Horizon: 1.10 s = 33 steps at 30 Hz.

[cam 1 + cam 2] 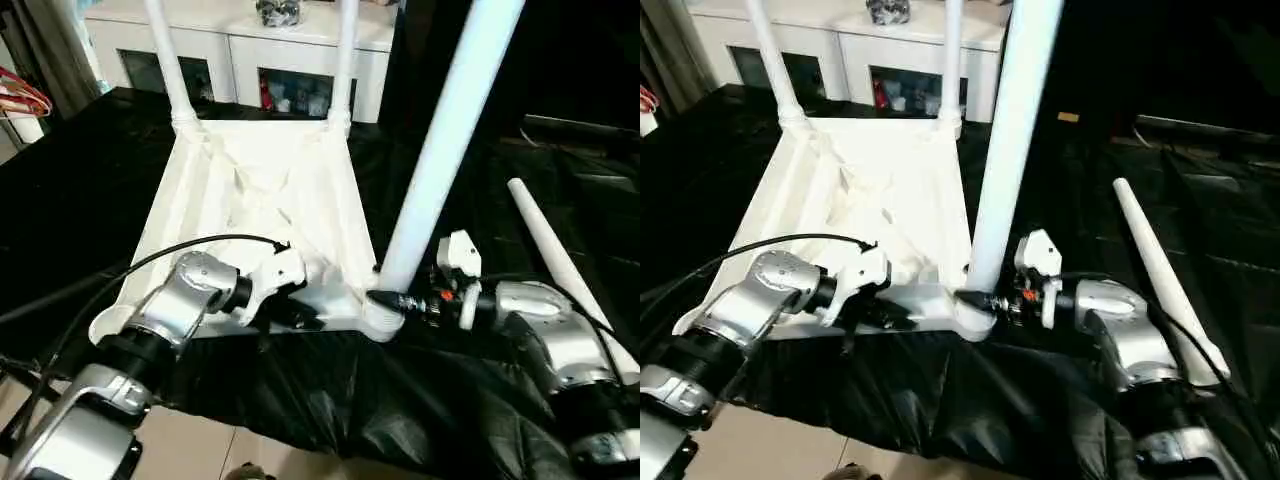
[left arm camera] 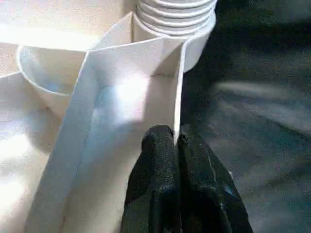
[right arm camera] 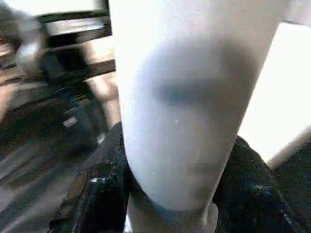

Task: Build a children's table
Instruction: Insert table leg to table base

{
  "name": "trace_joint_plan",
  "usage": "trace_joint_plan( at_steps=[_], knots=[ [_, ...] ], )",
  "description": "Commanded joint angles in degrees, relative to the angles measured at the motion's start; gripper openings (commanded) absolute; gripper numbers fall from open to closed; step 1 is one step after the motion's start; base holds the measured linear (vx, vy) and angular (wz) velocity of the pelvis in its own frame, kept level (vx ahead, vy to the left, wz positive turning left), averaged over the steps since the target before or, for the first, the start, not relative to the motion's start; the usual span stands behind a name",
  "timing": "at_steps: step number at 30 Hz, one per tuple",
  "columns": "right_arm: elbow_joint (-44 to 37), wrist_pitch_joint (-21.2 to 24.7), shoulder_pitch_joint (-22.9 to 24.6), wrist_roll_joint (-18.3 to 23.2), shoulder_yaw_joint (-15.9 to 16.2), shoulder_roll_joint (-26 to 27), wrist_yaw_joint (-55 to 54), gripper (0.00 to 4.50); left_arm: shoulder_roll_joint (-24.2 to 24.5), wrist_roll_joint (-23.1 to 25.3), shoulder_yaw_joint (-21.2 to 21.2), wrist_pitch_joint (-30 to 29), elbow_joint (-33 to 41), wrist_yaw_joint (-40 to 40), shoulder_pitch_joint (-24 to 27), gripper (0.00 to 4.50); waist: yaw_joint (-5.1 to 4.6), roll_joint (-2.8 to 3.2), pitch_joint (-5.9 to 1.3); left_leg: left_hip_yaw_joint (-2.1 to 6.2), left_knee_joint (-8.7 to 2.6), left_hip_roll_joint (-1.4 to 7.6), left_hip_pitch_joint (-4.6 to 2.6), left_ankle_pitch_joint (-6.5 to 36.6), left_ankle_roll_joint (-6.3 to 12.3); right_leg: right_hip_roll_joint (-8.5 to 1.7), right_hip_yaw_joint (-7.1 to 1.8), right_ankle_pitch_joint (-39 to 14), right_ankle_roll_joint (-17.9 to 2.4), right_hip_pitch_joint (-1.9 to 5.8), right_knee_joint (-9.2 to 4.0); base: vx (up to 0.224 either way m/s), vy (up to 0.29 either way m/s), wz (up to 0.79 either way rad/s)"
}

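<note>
In the left eye view the top (image 1: 265,215) lies underside up on a black sheet (image 1: 330,400) at centre, two legs already upright in the sockets at 11 (image 1: 165,60) and 12 o'clock (image 1: 345,60). A third leg (image 1: 445,140) stands in the near corner socket (image 1: 382,318) at 5 o'clock, clasped low by the right gripper (image 1: 385,297); the fourth leg (image 1: 565,265) lies loose at 3 o'clock. So roughly one fitting remains. The right eye view shows smooth, glossy, tapered tubes and ribbed plastic. In the left wrist view the left gripper (image 2: 176,141) pinches the top's thin rim wall. The right wrist view shows black fingers (image 3: 104,187) flanking the round leg.
</note>
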<state>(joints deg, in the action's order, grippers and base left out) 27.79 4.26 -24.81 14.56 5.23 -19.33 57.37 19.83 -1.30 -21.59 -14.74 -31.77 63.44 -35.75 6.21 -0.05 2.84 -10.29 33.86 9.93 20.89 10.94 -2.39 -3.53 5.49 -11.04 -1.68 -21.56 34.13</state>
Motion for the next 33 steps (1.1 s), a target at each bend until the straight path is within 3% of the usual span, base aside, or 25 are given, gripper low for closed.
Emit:
trace_joint_plan(
  at_steps=[1, 6, 7, 8, 12, 18, 23, 24, 29, 33],
  knots=[
    [7.07, 1.38, 0.73, -4.05, 2.25, 2.28, -5.89, 1.88, -3.21, -1.87, 2.98, -1.97, 3.78, -4.78, -3.44, 0.00, -0.38, 0.03, -2.86, 1.97, -4.68, 4.26, -0.80, 14.66, -0.38, -6.90, -3.67, -22.85, -9.85, 2.11, -5.14, 0.000, 0.000, 0.00],
    [14.53, 1.82, -3.38, -5.81, 1.07, 6.96, -16.09, 1.87, -7.97, -1.18, 4.54, -8.64, 9.06, -13.63, -2.31, 0.00, -1.68, -0.07, -2.83, 2.22, -4.65, 3.91, -0.32, 15.11, -0.16, -6.79, -3.44, -25.84, -8.15, 2.24, -5.56, 0.000, 0.000, 0.00],
    [15.11, 1.91, -3.72, -6.00, 1.05, 7.36, -16.76, 1.87, -8.45, -0.93, 4.64, -9.38, 9.57, -14.56, -2.14, 0.00, -1.66, 0.20, -2.94, 2.29, -4.64, 3.95, -0.30, 14.52, -0.19, -6.75, -3.44, -25.03, -8.30, 2.29, -5.42, 0.000, 0.000, 0.00],
    [16.71, 2.15, -4.74, -6.46, 0.83, 8.45, -19.00, 1.87, -9.90, -0.18, 4.86, -11.28, 10.74, -17.21, -1.83, 0.00, -1.86, -0.12, -2.97, 2.12, -4.58, 3.82, -0.16, 13.38, 0.43, -6.41, -3.41, -22.64, -8.67, 2.22, -5.42, 0.000, 0.000, 0.00],
    [20.85, 3.10, -7.20, -6.89, -0.03, 11.04, -22.77, 1.87, -13.31, 0.32, 5.17, -14.13, 12.37, -22.67, -1.64, 0.00, -2.42, -0.18, -3.15, 1.94, -4.31, 3.86, -0.08, 11.58, 1.44, -6.34, -3.47, -18.00, -10.82, 2.27, -4.79, 0.000, 0.000, 0.00],
    [23.04, 2.25, -8.23, -7.99, 0.51, 11.87, -22.86, 1.87, -13.24, 0.83, 4.71, -15.09, 13.15, -23.33, -1.53, 0.00, -2.41, -0.28, -3.35, 1.59, -3.91, 3.57, -0.03, 8.78, 3.54, -6.11, -3.47, -13.92, -11.52, 2.36, -4.63, 0.000, 0.000, 0.00],
    [24.02, 1.69, -9.50, -8.21, 0.06, 12.50, -23.30, 1.87, -12.44, 1.13, 4.20, -16.05, 14.50, -22.98, -0.93, 0.00, -2.63, -0.16, -3.09, 1.71, -4.16, 3.77, -0.21, 10.96, 2.98, -6.14, -3.39, -17.59, -10.89, 2.20, -4.99, 0.000, 0.000, 0.00],
    [24.08, 1.69, -9.58, -8.10, -0.06, 12.55, -23.28, 2.22, -12.42, 1.13, 4.19, -16.08, 14.53, -22.98, -0.92, 0.00, -2.76, -0.15, -3.01, 1.75, -4.20, 3.79, -0.27, 11.79, 2.70, -6.13, -3.40, -18.71, -10.81, 2.09, -5.06, 0.000, 0.000, 0.00],
    [23.97, 1.94, -10.56, -7.12, -1.38, 12.88, -22.45, 2.62, -11.54, 1.33, 3.43, -15.70, 14.53, -22.17, -0.94, 0.00, -3.05, -0.06, -3.09, 1.78, -4.27, 3.84, -0.41, 12.42, 2.31, -6.10, -3.53, -18.23, -11.09, 1.99, -5.05, 0.000, 0.000, 0.00],
    [23.00, 0.33, -11.46, -7.39, -1.40, 12.12, -19.88, 3.01, -10.33, 2.19, 2.70, -12.93, 14.49, -20.47, -0.86, 0.00, -2.73, 0.00, -3.47, 1.58, -3.96, 3.86, -0.17, 8.25, 3.59, -5.94, -3.56, -9.70, -13.05, 2.19, -4.05, 0.000, 0.000, 0.00]
  ],
)
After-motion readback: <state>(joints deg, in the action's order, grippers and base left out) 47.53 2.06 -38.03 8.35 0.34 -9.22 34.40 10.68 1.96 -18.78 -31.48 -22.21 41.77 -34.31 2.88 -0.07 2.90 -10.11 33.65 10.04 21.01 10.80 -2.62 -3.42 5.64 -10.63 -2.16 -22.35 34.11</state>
